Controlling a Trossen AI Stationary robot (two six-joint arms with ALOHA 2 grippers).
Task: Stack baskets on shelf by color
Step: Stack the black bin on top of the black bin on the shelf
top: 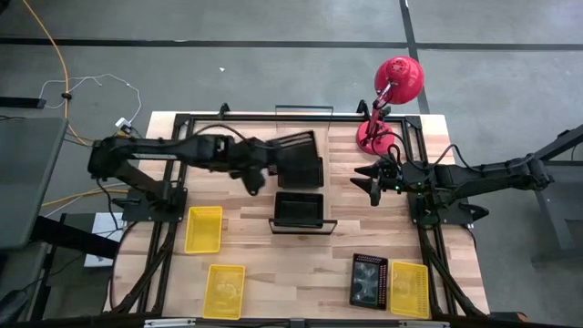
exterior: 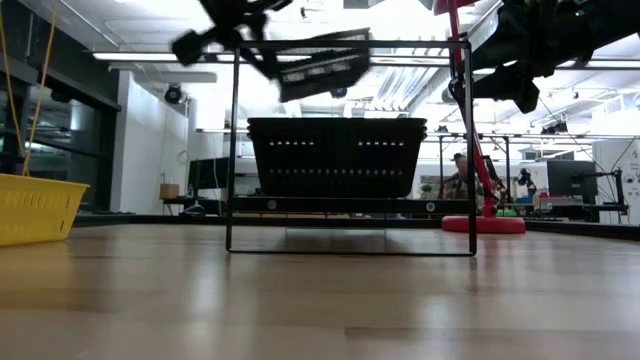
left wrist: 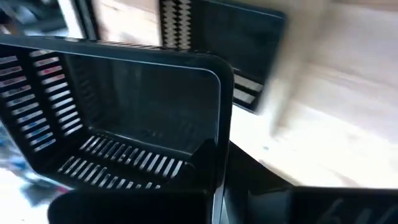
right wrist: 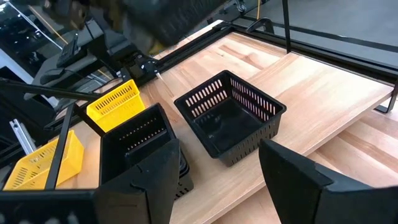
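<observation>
Left gripper (top: 273, 164): jaws pinching black basket (top: 301, 157) aloft, for stacking on shelved black basket (top: 300, 209); right gripper (top: 374, 185): jaws spread, waiting

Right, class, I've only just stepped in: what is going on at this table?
The left hand holds a black basket in the air above the table, near the shelf. Two other black baskets already sit on the shelf. The right hand waits open and empty by a red lamp. Three yellow baskets and one more black one lie on the table's near part, not yet stacked.
</observation>
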